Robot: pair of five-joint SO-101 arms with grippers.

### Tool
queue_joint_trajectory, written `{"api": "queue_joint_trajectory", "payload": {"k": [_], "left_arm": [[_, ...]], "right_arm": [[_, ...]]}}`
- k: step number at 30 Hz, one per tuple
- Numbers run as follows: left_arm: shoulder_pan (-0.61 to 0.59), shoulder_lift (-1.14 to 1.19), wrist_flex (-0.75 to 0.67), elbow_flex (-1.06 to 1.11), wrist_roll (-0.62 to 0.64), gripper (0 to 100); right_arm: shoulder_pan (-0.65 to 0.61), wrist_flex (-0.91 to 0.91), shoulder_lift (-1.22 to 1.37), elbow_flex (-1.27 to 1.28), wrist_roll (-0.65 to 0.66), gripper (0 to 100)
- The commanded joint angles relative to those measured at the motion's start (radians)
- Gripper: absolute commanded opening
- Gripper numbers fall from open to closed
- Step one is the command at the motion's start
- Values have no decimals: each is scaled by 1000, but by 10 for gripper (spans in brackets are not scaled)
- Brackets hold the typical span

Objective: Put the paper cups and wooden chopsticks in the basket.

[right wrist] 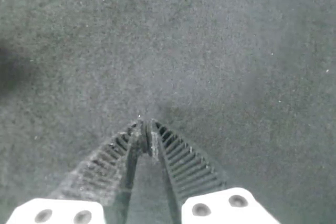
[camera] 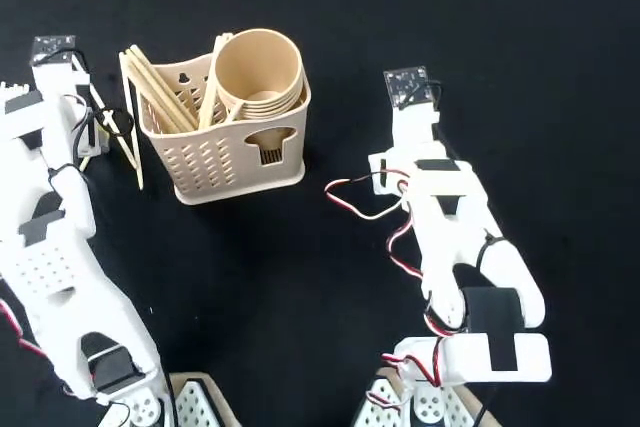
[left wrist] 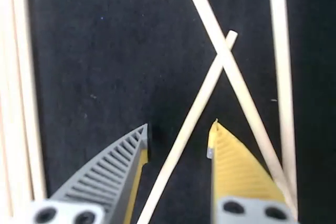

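Observation:
A beige slotted basket (camera: 235, 152) stands left of centre on the table and holds a stack of paper cups (camera: 258, 72) and several wooden chopsticks (camera: 158, 92). More loose chopsticks (camera: 128, 142) lie on the black cloth just left of the basket. My left gripper (left wrist: 179, 127) hangs open right over them, and one chopstick (left wrist: 197, 103) lies between its fingers, crossed by another chopstick (left wrist: 239, 85). Right of the basket, my right gripper (right wrist: 143, 125) is shut and empty, low over bare cloth; the high view also shows the right gripper (camera: 408, 89).
The black cloth (camera: 520, 67) covers the whole table. Red and white wires (camera: 360, 202) loop off the right arm between it and the basket. Further chopsticks (left wrist: 21, 87) lie along one side of the left gripper.

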Motion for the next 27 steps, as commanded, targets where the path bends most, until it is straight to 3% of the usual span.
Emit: {"api": "queue_joint_trajectory", "payload": {"k": [1, 5, 9, 14, 20, 27], "left_arm": [[4, 64, 3, -88, 3, 188], [-8, 109, 5, -102, 3, 165], [-28, 109, 11, -102, 9, 24], [-45, 109, 110, -185, 9, 27], [-47, 109, 373, -414, 11, 30], [-45, 109, 746, -834, 11, 30]], "right_arm": [[-15, 3, -4, -50, 9, 11], [-15, 3, -4, -50, 9, 11], [-15, 3, -4, -50, 9, 11], [-15, 3, -4, -50, 9, 11], [-15, 3, -4, -50, 9, 11], [-15, 3, -4, -50, 9, 11]]}}
